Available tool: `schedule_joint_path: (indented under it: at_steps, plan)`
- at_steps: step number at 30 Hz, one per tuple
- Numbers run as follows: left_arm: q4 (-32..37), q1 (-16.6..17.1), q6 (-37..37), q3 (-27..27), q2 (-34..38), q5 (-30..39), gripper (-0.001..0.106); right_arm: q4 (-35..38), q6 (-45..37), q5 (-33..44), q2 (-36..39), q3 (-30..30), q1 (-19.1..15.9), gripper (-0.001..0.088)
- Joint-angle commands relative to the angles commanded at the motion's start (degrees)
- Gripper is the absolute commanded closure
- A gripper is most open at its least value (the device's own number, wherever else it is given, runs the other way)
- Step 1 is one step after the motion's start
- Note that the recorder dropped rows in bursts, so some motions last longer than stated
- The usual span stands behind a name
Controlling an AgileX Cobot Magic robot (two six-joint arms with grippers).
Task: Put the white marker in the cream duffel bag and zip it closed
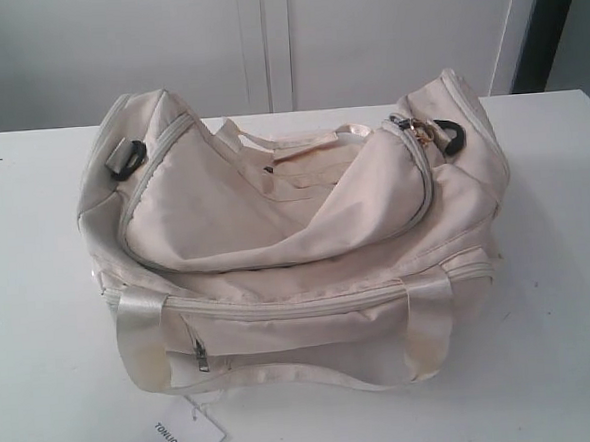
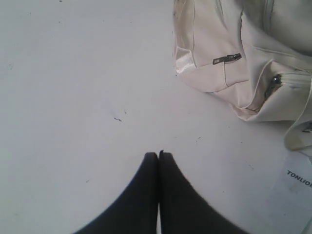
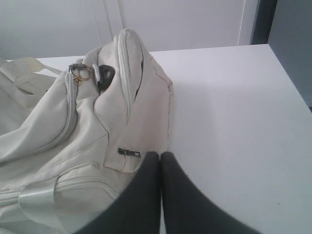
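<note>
The cream duffel bag point(image 1: 274, 212) lies on the white table point(image 1: 39, 297) with its top flap sagging. Its curved top zipper looks drawn together along the stretch I see, and the pull point(image 1: 406, 124) sits at the bag's right end. The white marker is out of view. My left gripper point(image 2: 159, 154) is shut and empty over bare table, apart from the bag's corner point(image 2: 219, 44). My right gripper point(image 3: 161, 154) is shut and empty well above the table, facing the bag's right end point(image 3: 73, 126) and its small metal label point(image 3: 129, 153) from a distance. Neither gripper shows in the exterior view.
A white paper tag printed TONLION point(image 1: 188, 438) lies at the table's front edge, tied to the bag. Black rings point(image 1: 129, 159) sit at the bag's two ends. The front pocket's zip pull point(image 1: 200, 355) hangs by the left strap handle. A white wall stands behind.
</note>
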Motion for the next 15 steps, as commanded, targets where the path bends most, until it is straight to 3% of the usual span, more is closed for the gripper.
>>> schedule_joint_path:
  at_steps: [4,11,15]
  plan:
    - [0.0,0.0,-0.6,8.5,-6.5,-6.0,0.105,0.0,0.0,0.0,0.0,0.0,0.0,0.0868]
    - [0.2,0.0,-0.7,18.6,-13.0,-6.5,0.105,0.0,0.0,0.0,0.0,0.0,0.0,0.0868]
    - [-0.1,2.4,-0.7,19.9,-13.0,-7.6,0.105,0.0,0.0,-0.3,0.0,0.0,0.0,0.0868]
